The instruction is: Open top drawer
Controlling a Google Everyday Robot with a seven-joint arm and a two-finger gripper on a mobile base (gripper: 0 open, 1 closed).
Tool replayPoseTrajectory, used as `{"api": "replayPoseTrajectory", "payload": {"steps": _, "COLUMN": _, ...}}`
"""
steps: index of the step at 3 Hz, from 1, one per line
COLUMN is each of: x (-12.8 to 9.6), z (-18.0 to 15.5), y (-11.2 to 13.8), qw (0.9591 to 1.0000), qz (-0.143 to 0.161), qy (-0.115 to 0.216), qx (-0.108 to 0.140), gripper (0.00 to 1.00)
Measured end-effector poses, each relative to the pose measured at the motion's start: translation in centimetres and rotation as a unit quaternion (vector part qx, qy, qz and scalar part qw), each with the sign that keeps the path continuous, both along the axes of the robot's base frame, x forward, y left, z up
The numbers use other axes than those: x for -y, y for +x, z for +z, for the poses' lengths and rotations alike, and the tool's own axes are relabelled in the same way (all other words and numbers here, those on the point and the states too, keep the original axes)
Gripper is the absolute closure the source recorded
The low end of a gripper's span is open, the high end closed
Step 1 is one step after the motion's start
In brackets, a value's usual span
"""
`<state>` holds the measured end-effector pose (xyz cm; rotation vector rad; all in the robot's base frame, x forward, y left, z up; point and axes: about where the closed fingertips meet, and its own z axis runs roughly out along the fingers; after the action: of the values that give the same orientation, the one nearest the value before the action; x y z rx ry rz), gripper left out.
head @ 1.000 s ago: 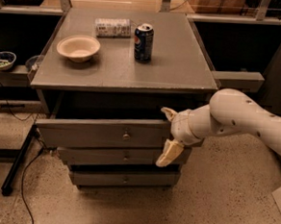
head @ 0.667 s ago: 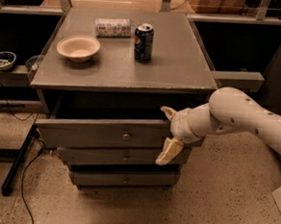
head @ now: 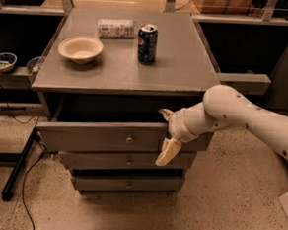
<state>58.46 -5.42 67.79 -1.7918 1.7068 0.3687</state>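
The top drawer (head: pixel 98 136) is the widest grey front, with a small round knob (head: pixel 129 139) at its centre. It stands pulled out a little from under the cabinet top, with a dark gap above it. My gripper (head: pixel 165 134) is at the drawer's right part, right of the knob. It is open: one finger (head: pixel 165 112) reaches over the front's upper edge and the other finger (head: pixel 167 152) hangs in front of it, down over the second drawer (head: pixel 106 160). My white arm (head: pixel 243 114) comes in from the right.
On the cabinet top (head: pixel 177 65) stand a beige bowl (head: pixel 81 49), a blue soda can (head: pixel 147 36) and a lying packet (head: pixel 115 28). A third drawer (head: pixel 124 183) is lowest. Shelves flank the cabinet, and a black stand leg and cable (head: pixel 19 170) lie on the floor at left.
My arm and gripper have shifted very slightly to the left. The top drawer stands out by the same amount.
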Motion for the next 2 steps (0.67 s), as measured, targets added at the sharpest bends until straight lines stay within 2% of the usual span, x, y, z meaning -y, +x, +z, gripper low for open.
{"api": "replayPoseTrajectory", "payload": {"steps": 1, "x": -0.3, "z": -1.2, "y": -0.4, "qw": 0.9984, "qz": 0.024, "qy": -0.043, "qx": -0.026, "gripper": 0.00}}
{"api": "replayPoseTrajectory", "payload": {"steps": 2, "x": -0.2, "z": -3.5, "y": -1.9, "qw": 0.9952, "qz": 0.045, "qy": -0.063, "qx": -0.060, "gripper": 0.00}}
